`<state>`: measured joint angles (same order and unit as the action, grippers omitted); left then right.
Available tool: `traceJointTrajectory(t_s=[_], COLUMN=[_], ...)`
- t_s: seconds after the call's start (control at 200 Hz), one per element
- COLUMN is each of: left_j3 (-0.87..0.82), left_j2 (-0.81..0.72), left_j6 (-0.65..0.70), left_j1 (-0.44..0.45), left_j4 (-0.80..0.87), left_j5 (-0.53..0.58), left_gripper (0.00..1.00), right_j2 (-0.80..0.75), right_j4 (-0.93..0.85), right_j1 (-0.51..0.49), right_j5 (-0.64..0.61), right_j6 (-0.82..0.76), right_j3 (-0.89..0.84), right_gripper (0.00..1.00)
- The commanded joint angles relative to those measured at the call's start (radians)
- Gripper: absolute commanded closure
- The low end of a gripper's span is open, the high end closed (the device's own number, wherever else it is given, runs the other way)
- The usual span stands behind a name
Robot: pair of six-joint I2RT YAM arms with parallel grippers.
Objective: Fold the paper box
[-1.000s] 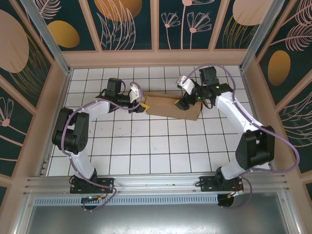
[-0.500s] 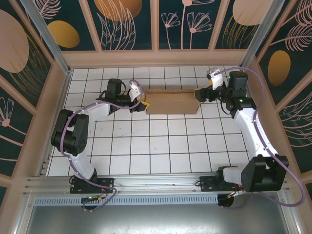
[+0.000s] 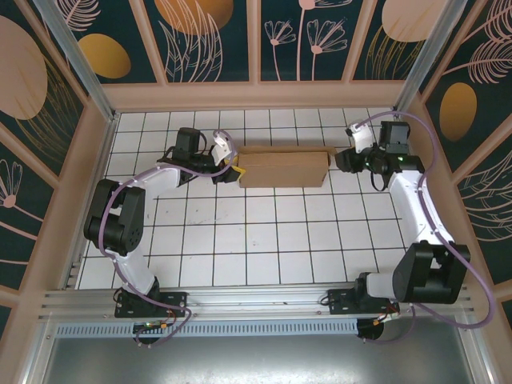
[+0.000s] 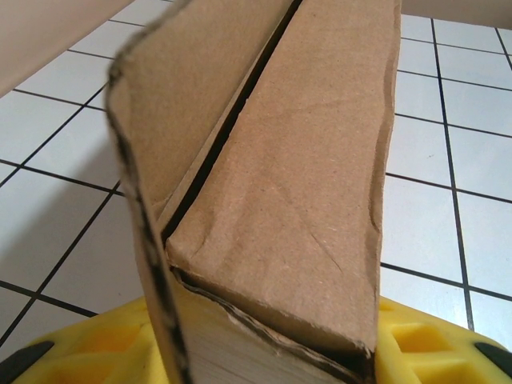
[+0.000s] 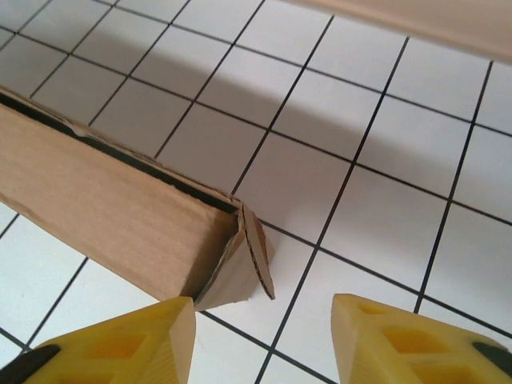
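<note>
Sideways, the paper box (image 3: 283, 168) sits pinched by left end effector (image 3: 234, 170), right end effector (image 5: 264, 340) spread beside it.

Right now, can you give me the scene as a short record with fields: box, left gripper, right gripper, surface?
box: the paper box, brown cardboard, lying on the far half of the table
left gripper: left gripper shut on the box's left end
right gripper: right gripper open, just off the box's right end, not touching
surface: white tiled table
</note>
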<state>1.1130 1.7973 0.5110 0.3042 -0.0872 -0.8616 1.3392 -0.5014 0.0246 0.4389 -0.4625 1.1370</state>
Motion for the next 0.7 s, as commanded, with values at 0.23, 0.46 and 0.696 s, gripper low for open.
traceJointTrajectory(t_s=[0.23, 0.46, 0.696], left_j3=[0.018, 0.016, 0.024], left_j2=[0.021, 0.024, 0.030], left_j6=[0.027, 0.027, 0.026], left_j1=[0.003, 0.003, 0.003], left_j4=[0.052, 0.053, 0.058], left_j5=[-0.005, -0.010, -0.013], left_gripper=[0.54, 0.54, 0.54], right_j2=[0.116, 0.172, 0.224], right_j4=[-0.044, -0.099, -0.145], right_j1=[0.003, 0.000, 0.001], right_j5=[0.036, 0.085, 0.094], right_j6=[-0.031, -0.054, -0.045], right_j3=[0.119, 0.162, 0.201], right_gripper=[0.65, 0.55, 0.73])
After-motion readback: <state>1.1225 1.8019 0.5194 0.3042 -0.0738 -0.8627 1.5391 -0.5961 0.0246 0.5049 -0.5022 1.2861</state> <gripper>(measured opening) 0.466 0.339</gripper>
